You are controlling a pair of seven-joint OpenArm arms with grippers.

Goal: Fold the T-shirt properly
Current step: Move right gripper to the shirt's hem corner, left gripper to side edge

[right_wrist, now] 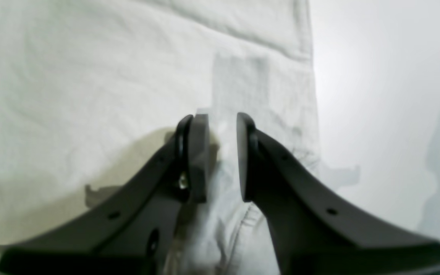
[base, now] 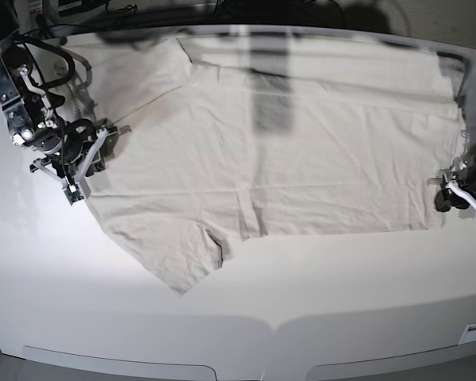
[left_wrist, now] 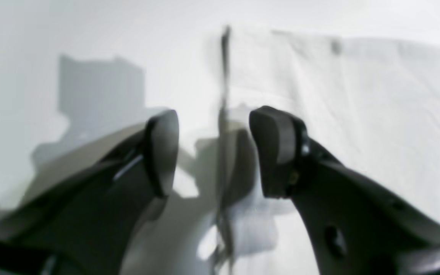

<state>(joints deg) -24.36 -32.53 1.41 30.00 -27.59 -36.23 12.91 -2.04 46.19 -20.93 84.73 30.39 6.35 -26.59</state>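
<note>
A plain, pale grey-beige cotton T-shirt (base: 285, 151), short-sleeved and lightly wrinkled, lies spread across a white table (base: 317, 302). Nearest the base camera, one sleeve (base: 178, 258) points toward the table's front edge; the body stretches sideways, hem at that view's right, collar end at its left. It looks flattened out so that both arms can take opposite ends for a fold, which is not yet made.

The robot's right gripper (right_wrist: 222, 152), black and two-fingered, is raised at the shirt's sleeve end. In its wrist view, a raised fold of cloth with a stitched hem lies below the jaws, which stand narrowly apart and hold nothing.

The left gripper (left_wrist: 214, 152) hangs low at the hem end, straddling the shirt's edge. Its jaws are spread wide; the cloth edge passes between the pads without visibly touching either.

Farther back, the shirt's far edge lies near the table's rear rim.
</note>
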